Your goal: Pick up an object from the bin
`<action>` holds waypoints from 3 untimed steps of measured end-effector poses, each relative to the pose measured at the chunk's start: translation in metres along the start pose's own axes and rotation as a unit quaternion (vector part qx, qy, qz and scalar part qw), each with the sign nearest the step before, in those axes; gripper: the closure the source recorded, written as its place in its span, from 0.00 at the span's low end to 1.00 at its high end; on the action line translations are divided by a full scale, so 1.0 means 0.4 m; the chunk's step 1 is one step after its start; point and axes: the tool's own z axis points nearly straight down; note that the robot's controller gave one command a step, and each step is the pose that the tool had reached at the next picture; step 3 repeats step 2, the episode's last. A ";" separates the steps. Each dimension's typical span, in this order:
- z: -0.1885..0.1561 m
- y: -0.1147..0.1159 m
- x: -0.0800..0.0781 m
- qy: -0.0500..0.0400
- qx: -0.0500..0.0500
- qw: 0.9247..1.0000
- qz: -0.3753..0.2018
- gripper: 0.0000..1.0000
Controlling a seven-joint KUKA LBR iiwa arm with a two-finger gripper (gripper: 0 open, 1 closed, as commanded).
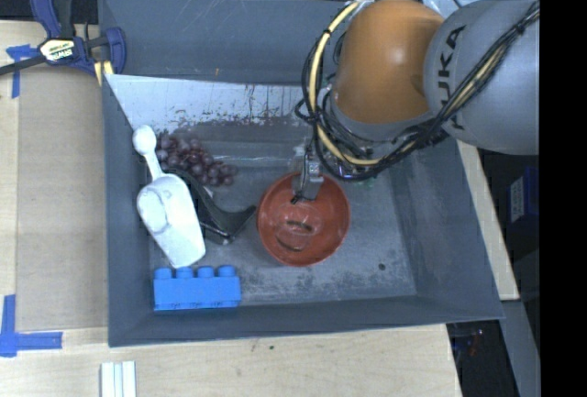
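Note:
My gripper point(305, 184) hangs under the orange wrist cover, its tip reaching down to the far rim of a red-orange bowl point(303, 221) that lies in the middle of the bin. Left of the bowl lies a dark curved piece point(220, 217), touching a white scoop point(170, 216) whose handle points to the back left. A bunch of dark purple grapes point(193, 160) lies behind these, left of the gripper.
A blue toy brick point(196, 287) lies along the front wall at the left. The arm and its cables hang over the back right part of the bin. Bare floor shows to the right of the bowl.

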 end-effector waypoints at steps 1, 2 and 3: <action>-0.156 0.046 0.052 0.008 0.000 1.000 -0.005 1.00; -0.047 0.028 0.042 0.010 0.002 1.000 -0.005 1.00; -0.047 0.028 0.042 0.010 0.002 1.000 -0.005 1.00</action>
